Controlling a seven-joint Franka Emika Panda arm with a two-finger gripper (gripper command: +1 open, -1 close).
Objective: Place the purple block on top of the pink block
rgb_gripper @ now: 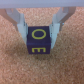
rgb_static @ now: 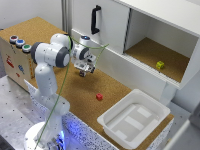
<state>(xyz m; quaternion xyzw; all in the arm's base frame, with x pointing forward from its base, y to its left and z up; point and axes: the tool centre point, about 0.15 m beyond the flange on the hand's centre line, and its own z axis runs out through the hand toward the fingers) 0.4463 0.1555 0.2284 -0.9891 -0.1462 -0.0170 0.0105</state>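
The purple block (rgb_gripper: 39,42), a dark cube with yellow letters on its faces, sits between my gripper's (rgb_gripper: 40,31) two light fingers (rgb_gripper: 21,22), which press against its sides. In the exterior view the gripper (rgb_static: 83,71) hangs just over the cork tabletop near the cabinet front, and the block in it is too small to make out. The pink block (rgb_static: 99,96), a small reddish-pink cube, lies on the cork toward the exterior view's right of the gripper, well apart from it. It is out of the wrist view.
A white plastic tray (rgb_static: 116,129) stands at the table's end in the exterior view's right. A white cabinet with an open compartment holds a yellow-green block (rgb_static: 160,65). A box with coloured buttons (rgb_static: 19,43) stands at the exterior view's left.
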